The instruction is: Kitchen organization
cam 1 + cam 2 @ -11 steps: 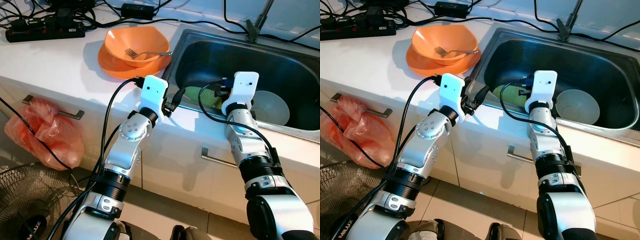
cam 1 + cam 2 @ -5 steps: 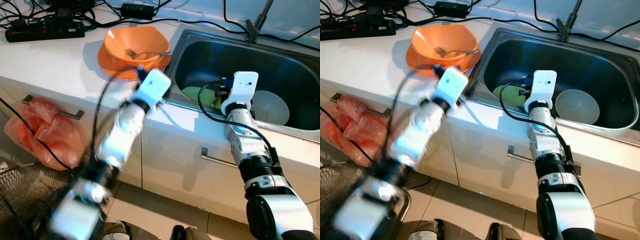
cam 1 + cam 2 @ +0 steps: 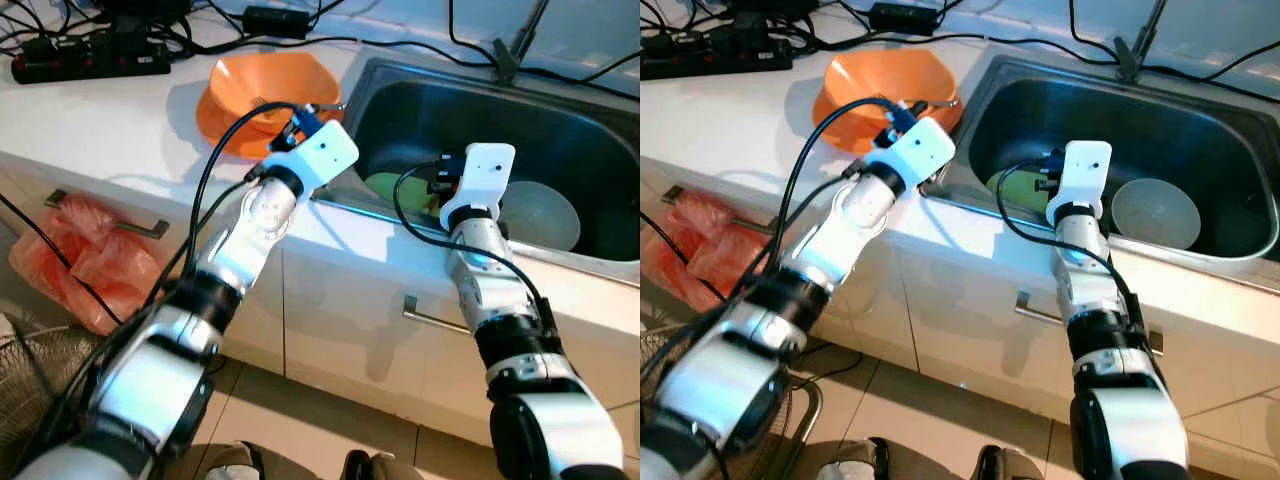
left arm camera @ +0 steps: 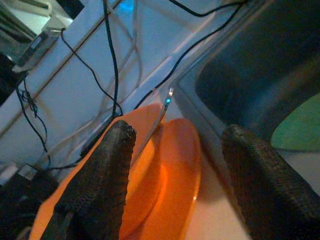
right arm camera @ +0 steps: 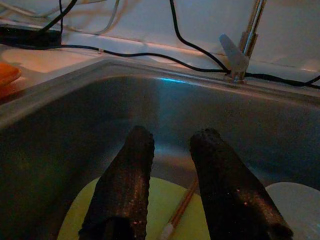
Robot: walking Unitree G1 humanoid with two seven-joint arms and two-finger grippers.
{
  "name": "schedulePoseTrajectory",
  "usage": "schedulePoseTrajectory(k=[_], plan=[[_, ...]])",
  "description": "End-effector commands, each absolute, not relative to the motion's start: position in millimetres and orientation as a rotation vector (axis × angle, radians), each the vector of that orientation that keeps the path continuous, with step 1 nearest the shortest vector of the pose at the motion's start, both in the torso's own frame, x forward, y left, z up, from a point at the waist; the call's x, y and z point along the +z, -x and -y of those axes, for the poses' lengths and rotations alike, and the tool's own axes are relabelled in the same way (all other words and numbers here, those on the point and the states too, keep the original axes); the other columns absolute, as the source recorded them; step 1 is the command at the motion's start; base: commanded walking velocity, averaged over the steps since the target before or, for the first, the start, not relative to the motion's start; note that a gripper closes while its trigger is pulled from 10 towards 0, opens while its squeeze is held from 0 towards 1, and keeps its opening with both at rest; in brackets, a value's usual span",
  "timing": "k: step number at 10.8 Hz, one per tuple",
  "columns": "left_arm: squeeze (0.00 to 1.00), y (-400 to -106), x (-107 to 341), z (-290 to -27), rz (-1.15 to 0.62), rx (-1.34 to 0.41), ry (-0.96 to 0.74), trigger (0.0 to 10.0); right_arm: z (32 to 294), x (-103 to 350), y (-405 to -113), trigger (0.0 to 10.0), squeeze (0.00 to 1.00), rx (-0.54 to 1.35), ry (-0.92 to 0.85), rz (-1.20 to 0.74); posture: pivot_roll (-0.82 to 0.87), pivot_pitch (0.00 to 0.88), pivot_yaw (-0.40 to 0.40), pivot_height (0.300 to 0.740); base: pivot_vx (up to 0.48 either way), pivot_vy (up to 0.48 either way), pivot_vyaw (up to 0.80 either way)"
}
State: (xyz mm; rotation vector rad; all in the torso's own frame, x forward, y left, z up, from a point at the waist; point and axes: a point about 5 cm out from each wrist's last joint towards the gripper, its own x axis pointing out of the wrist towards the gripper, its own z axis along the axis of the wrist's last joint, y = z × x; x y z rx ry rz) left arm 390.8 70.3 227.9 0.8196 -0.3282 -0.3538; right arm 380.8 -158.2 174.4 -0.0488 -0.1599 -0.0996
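Observation:
An orange bowl (image 3: 262,78) sits on an orange plate (image 3: 215,125) on the white counter, left of the sink (image 3: 560,120). A fork (image 4: 159,116) rests in the bowl. My left gripper (image 4: 175,165) is open, just in front of the bowl and plate at the sink's left rim; its white wrist (image 3: 322,160) hides the fingers in the eye views. My right gripper (image 5: 172,185) is open, fingers narrowly apart and holding nothing. It hangs over a green plate (image 3: 385,187) in the sink, which has a chopstick (image 5: 182,205) lying on it.
A white bowl (image 3: 545,215) lies in the sink to the right. The faucet (image 3: 510,55) stands behind the basin. A power strip (image 3: 90,60) with cables lies at the counter's back left. A red plastic bag (image 3: 90,270) hangs from a cabinet handle below.
My left arm has swung up and forward from the counter's front edge toward the orange bowl. The right arm has stayed over the green plate.

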Motion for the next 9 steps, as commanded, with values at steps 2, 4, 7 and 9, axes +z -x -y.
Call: schedulePoseTrajectory(k=[2, 4, 7, 9], plan=[[0.0, -396.7, 236.0, -66.0, 0.365, -0.348, -0.867, 10.0, 154.4, 163.3, -373.9, 10.0, 0.0, -0.086, 0.045, 0.133, 0.05, 0.158, -0.022, 0.74, 0.0, 0.0, 0.0], [0.0, -401.7, 231.8, -69.3, 0.351, -0.336, -0.902, 10.0, 152.1, 157.9, -365.1, 10.0, 0.0, -0.075, 0.039, 0.134, 0.02, 0.177, -0.016, 0.74, 0.0, 0.0, 0.0], [0.0, -404.8, 231.5, -66.8, 0.356, -0.33, -0.925, 10.0, 156.1, 155.7, -354.2, 10.0, 0.0, -0.091, 0.038, 0.138, -0.01, 0.203, -0.01, 0.74, 0.0, 0.0, 0.0], [0.0, -406.0, 241.5, -61.6, 0.407, -0.315, -0.943, 10.0, 156.7, 155.8, -344.5, 10.0, 0.0, -0.096, 0.024, 0.155, -0.03, 0.228, -0.003, 0.74, 0.0, 0.0, 0.0]])
